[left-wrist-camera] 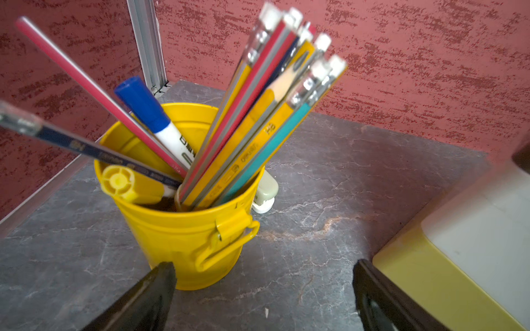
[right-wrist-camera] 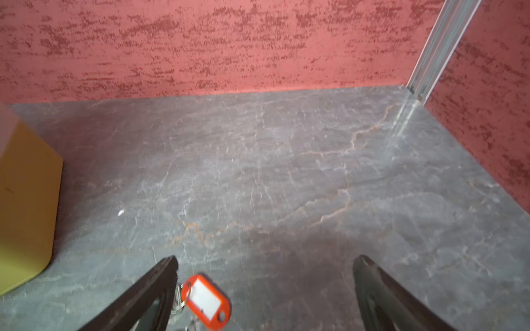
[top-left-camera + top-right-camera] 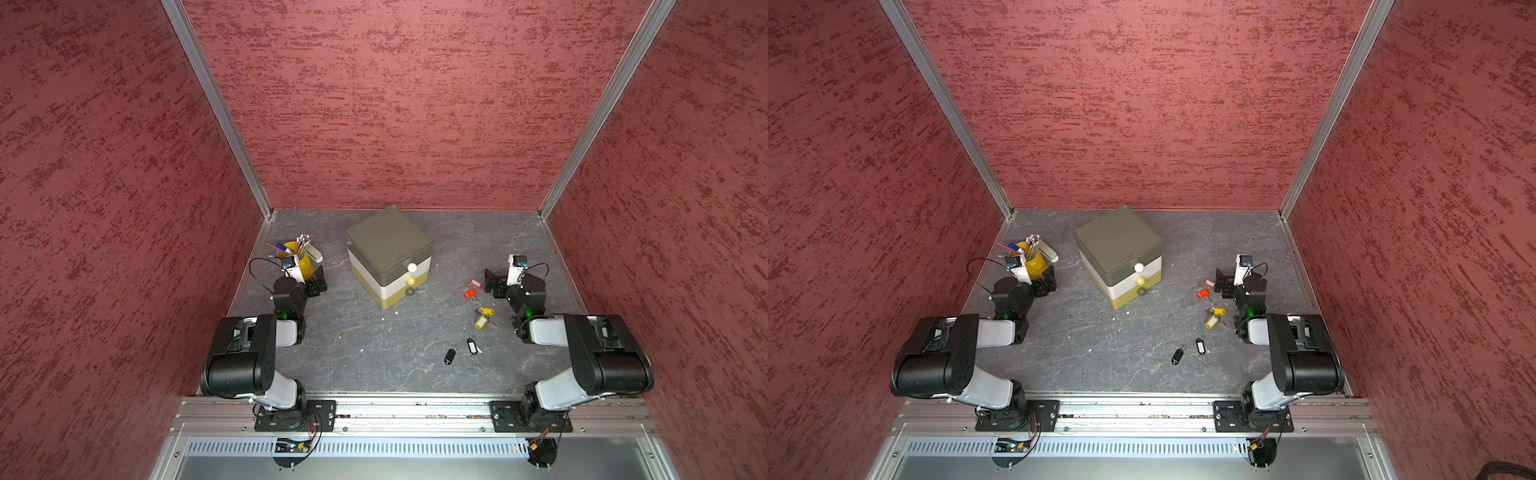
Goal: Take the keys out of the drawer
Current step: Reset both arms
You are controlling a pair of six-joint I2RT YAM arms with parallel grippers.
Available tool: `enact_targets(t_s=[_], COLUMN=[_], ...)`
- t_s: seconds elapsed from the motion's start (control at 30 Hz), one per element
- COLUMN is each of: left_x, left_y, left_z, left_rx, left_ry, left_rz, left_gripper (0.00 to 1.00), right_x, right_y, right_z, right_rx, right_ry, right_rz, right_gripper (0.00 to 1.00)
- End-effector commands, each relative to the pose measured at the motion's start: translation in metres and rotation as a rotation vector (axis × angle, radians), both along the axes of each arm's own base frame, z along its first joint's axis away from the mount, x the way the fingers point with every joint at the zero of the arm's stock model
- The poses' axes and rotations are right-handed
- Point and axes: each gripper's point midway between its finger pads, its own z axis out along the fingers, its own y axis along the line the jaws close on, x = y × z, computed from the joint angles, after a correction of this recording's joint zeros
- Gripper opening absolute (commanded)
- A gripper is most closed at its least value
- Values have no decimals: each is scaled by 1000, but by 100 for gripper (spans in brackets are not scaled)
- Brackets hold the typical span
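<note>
All three drawers of the small drawer unit (image 3: 388, 255) at the centre are pushed in. The keys lie on the table to its right: two with red tags (image 3: 475, 284) (image 3: 470, 294), two yellow (image 3: 485, 311) (image 3: 481, 322), two black (image 3: 471, 345) (image 3: 449, 356). My right gripper (image 3: 491, 284) is open just right of the red pair. In the right wrist view one red tag (image 2: 207, 302) lies on the table between the fingers, close to one finger (image 2: 160, 283) and not gripped. My left gripper (image 3: 319, 279) is open and empty, left of the unit.
A yellow bucket (image 1: 183, 229) full of pencils and markers stands directly in front of the left gripper (image 1: 263, 266). A small pale stapler (image 3: 316, 253) lies behind it. Red walls close in three sides, and a metal rail (image 3: 415, 405) runs along the front.
</note>
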Motion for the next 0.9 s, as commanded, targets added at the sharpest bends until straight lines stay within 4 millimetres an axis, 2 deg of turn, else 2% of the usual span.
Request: enact_targets(t_s=[0.0, 0.13, 0.37, 0.87], left_x=[4, 6, 11, 11], left_y=[0, 0, -12, -16], left_z=[20, 18, 16, 16], left_rx=[22, 21, 17, 17], left_ry=[-94, -77, -52, -52], left_rz=[-5, -7, -38, -48], left_gripper=[100, 100, 100, 100], right_x=[2, 4, 14, 12], right_y=[-5, -5, -5, -2], right_z=[24, 23, 20, 20], right_rx=[-5, -6, -17, -21], right_ry=[-124, -115, -65, -70], right_rz=[-16, -20, -24, -8], right_gripper=[98, 98, 99, 98])
